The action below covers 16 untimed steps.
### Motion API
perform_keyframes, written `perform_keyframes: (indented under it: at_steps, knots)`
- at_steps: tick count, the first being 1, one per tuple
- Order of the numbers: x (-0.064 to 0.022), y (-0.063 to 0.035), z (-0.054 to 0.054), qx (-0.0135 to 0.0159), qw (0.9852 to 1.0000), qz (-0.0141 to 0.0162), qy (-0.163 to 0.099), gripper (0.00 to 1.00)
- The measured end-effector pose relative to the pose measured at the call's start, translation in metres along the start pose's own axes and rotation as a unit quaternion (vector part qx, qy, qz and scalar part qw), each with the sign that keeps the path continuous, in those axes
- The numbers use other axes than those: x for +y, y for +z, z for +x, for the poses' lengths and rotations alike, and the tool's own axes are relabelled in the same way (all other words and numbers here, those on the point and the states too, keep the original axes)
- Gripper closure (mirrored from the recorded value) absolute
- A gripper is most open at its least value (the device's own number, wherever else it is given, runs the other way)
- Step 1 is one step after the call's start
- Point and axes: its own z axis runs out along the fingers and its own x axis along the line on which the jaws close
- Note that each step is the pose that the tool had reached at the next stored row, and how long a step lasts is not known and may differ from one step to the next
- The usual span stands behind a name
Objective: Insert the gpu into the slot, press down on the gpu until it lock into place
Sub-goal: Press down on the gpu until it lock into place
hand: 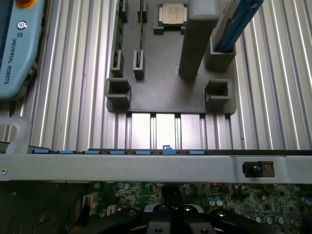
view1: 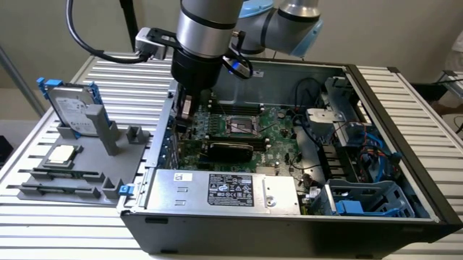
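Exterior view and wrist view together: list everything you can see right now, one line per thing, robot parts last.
computer case: one, black, open-sided, lying on the slatted table
slatted table: one, silver, under everything
motherboard: one, green, inside the case
gpu: one, black card with green edge, on the motherboard below the processor socket
power-supply box: one, silver with label, near front wall of the case
drive cage: one, blue, case corner at the exterior view's right
parts holder: one, grey, beside the case at the exterior view's left
hard drive: one, silver with blue rails, upright in the holder
processor chip: one, silver, on the holder
arm: one, grey, over the case's back corner
hand: one, black, shut, above the motherboard
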Motion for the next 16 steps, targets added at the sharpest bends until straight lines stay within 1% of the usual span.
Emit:
perform_keyframes:
  at_steps: [5,7,8,14,16]
  knots:
    - [0.001,0.0002,-0.0011,0.0002,1.0,-0.0021,0.0,0.89]
    - [0.0012,0.0001,-0.0012,0.0004,1.0,-0.0037,0.0,0.89]
    - [0.0013,-0.0001,-0.0013,0.001,1.0,-0.0043,0.0,0.89]
    - [0.0012,-0.0029,-0.0012,0.0035,1.0,-0.0042,0.001,0.89]
    - [-0.001,-0.0036,-0.0012,0.0041,1.0,-0.0043,0.001,0.89]
